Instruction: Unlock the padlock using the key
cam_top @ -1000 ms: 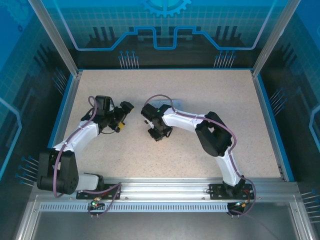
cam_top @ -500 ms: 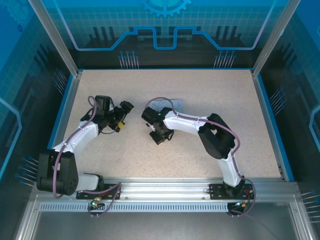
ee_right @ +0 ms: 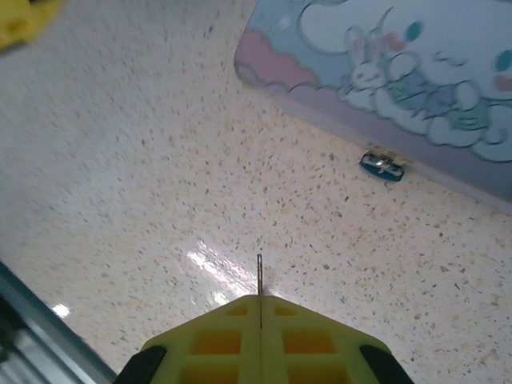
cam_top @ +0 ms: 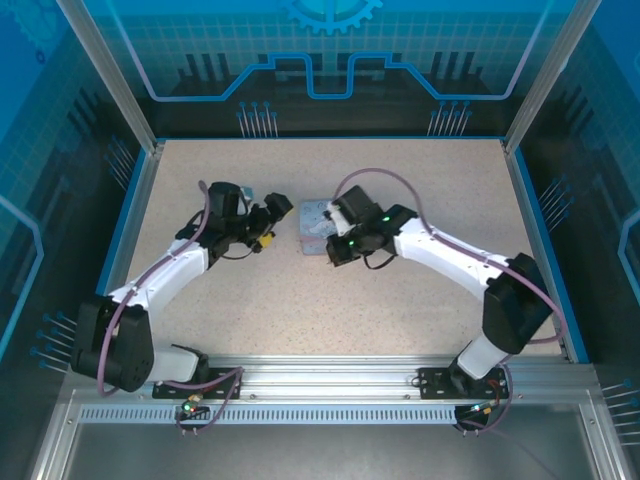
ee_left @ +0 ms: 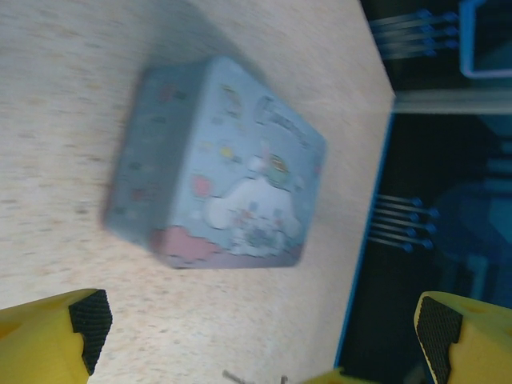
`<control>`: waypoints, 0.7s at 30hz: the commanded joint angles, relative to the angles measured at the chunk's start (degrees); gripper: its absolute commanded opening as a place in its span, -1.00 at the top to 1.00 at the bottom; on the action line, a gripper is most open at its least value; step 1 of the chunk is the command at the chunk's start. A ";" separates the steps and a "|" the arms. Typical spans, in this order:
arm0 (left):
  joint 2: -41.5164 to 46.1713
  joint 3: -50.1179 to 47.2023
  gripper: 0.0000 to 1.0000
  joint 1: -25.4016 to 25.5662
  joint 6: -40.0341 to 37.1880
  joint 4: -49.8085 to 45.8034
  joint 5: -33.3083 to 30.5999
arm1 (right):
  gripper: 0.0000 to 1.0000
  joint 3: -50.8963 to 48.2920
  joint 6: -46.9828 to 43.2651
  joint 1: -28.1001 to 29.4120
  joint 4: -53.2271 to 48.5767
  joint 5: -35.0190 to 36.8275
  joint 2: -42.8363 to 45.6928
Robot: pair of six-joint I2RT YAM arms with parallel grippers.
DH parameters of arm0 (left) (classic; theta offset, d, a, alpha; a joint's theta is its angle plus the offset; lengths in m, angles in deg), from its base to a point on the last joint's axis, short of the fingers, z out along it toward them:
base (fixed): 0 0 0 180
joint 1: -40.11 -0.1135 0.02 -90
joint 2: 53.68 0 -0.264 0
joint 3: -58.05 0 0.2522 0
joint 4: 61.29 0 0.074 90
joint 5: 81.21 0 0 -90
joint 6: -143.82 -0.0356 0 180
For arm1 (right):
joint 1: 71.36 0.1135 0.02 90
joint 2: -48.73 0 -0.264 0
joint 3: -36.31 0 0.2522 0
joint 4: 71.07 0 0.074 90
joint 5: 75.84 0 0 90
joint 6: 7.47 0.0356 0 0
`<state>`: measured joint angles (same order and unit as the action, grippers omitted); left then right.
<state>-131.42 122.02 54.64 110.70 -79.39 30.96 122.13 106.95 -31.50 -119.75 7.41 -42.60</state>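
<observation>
A thin dark key [ee_right: 259,276] sticks out between the yellow fingers of my right gripper [ee_right: 260,300], which is shut on it well above the speckled tabletop. The padlock [ee_right: 384,166], a tiny dark lump with a blue glint, hangs from the clasp on the near edge of a pale blue cartoon tin [ee_right: 384,56]. From above, the right gripper [cam_top: 328,252] is at the tin's [cam_top: 315,215] near corner. My left gripper [cam_top: 273,222] hovers left of the tin, jaws wide open and empty. Its wrist view has the tin [ee_left: 216,168] ahead of the left gripper [ee_left: 264,324].
The table's blue side rail [ee_left: 364,240] and dark wall run past the tin in the left wrist view. A yellow finger of the left gripper [ee_right: 24,16] shows in the right wrist view's top left corner. Open tabletop [cam_top: 300,310] lies between the arms and the front rail.
The right arm has swung out to the right and forward, bringing its shut gripper to the tin's near corner. The left gripper has moved right, closer to the tin, still open.
</observation>
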 commanded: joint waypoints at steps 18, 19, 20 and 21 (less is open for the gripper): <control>-17.71 7.05 -0.04 12.96 6.79 27.66 11.85 | 1.00 -15.66 9.43 -20.64 24.10 -37.33 6.07; -18.29 7.39 -0.03 13.44 7.05 27.85 11.83 | 1.00 -16.06 9.78 -20.92 24.66 -37.75 6.19; -18.82 7.73 0.01 13.81 7.29 28.24 11.75 | 1.00 -16.38 10.09 -21.15 25.11 -38.03 6.33; -19.29 7.92 0.04 14.22 7.64 28.77 11.84 | 1.00 -16.63 10.12 -21.44 25.16 -38.08 6.49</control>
<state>-149.82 127.71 67.79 116.45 -55.28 41.06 106.43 115.59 -51.87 -97.61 -26.92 -37.83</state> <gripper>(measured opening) 0.488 0.050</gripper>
